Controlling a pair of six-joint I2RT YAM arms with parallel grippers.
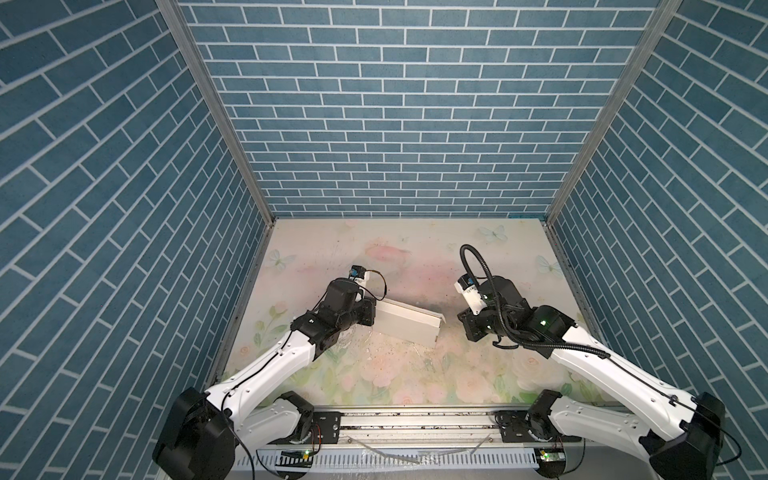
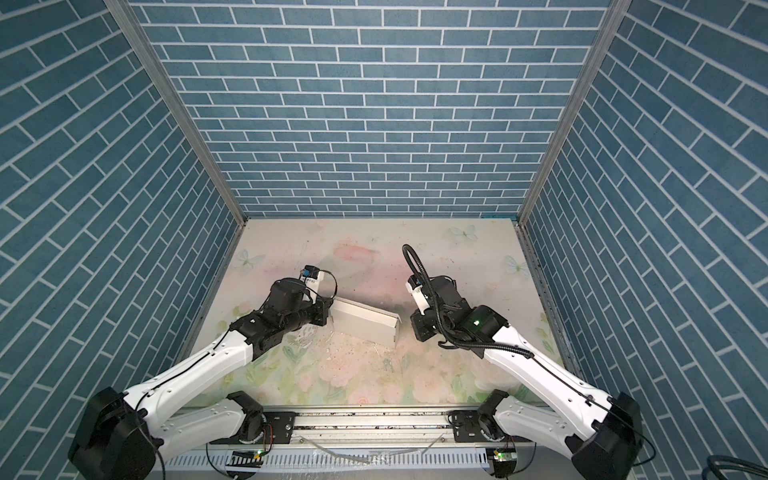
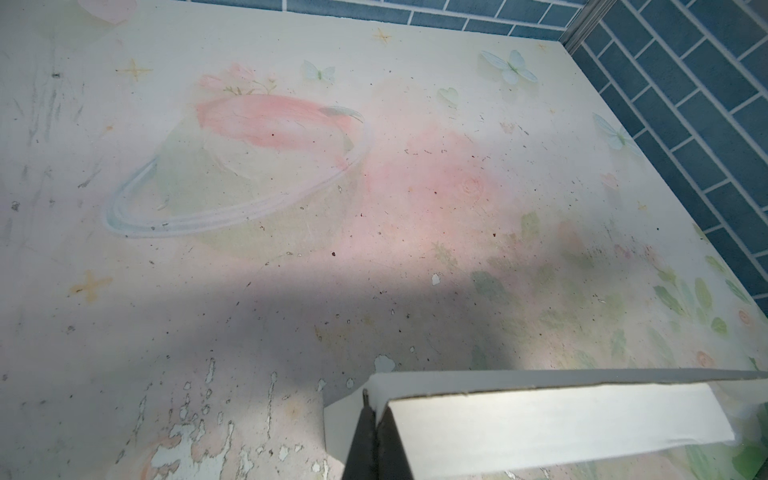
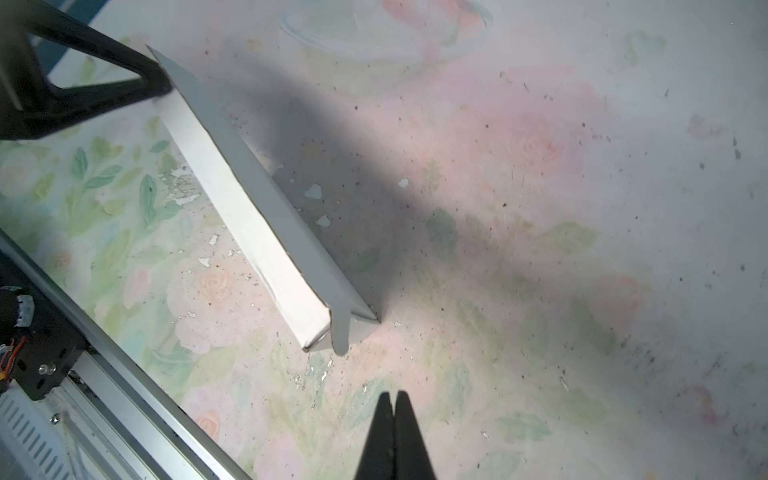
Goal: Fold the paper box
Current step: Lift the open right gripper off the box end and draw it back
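As seen in both top views, the paper box (image 1: 405,326) lay near the centre of the bench (image 1: 415,257), between the two arms. Its long axis ran from about 10 o'clock to about 4 o'clock. The box was folded into a long, narrow white form, showing one broad face and a narrower strip along its 12 o'clock edge. At the 4 o'clock end a small tab (image 1: 443,319) stood out from the corner.

The left gripper (image 3: 371,405) was at the 10 o'clock end of the box. In the left wrist view its fingers (image 3: 392,449) were pressed together on the cardboard edge at that end, pinching it. The right wrist view showed the same grip from the opposite end: the black fingers met the far corner of the box (image 4: 257,224).

The right gripper (image 4: 393,399) sat at about 3 o'clock of the box, pointing toward its 4 o'clock end. Its fingers (image 4: 409,449) were pressed together with nothing between them. They were near the tabbed end but apart from it, with bare bench showing in the gap.

The bench carried a pale floral print, with the print chipped in patches around the box. Blue brick-pattern walls (image 1: 395,124) enclosed the bench at 9, 12 and 3 o'clock.
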